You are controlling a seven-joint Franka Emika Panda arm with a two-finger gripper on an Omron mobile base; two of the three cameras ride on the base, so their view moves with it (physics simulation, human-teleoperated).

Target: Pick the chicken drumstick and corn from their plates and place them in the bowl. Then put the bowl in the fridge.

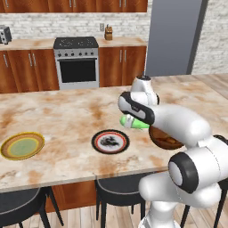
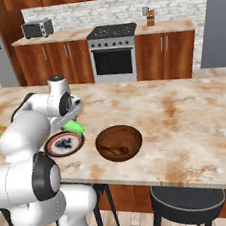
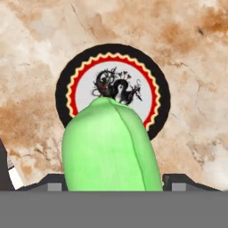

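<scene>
The corn (image 3: 111, 147) is a short, fat, bright green cob, smooth, with a faint seam running down its length and a rounded tip. It's up in the air, clamped in the gripper (image 3: 111, 180), sitting right between the two dark finger tips and sticking out past them toward the counter. So the jaws stand wide but they're closed on the cob, not empty.

Directly below it in the hand view is the black-rimmed plate (image 3: 153, 84), red ring, white centre with a dark squiggly pattern. Nothing is lying on that plate.

The left base view adds the side angle: the corn (image 1: 135, 122) pokes out from under the white arm, hanging above the marble counter (image 1: 67, 116) between the black-rimmed plate (image 1: 110, 142) and the brown wooden bowl (image 1: 165, 140), which is half hidden behind the arm. The yellow-rimmed plate (image 1: 22, 145) sits well apart, far left.

The right base view shows the bowl (image 2: 119, 142) fully, with a reddish-brown chicken drumstick (image 2: 112, 149) lying inside it.
</scene>
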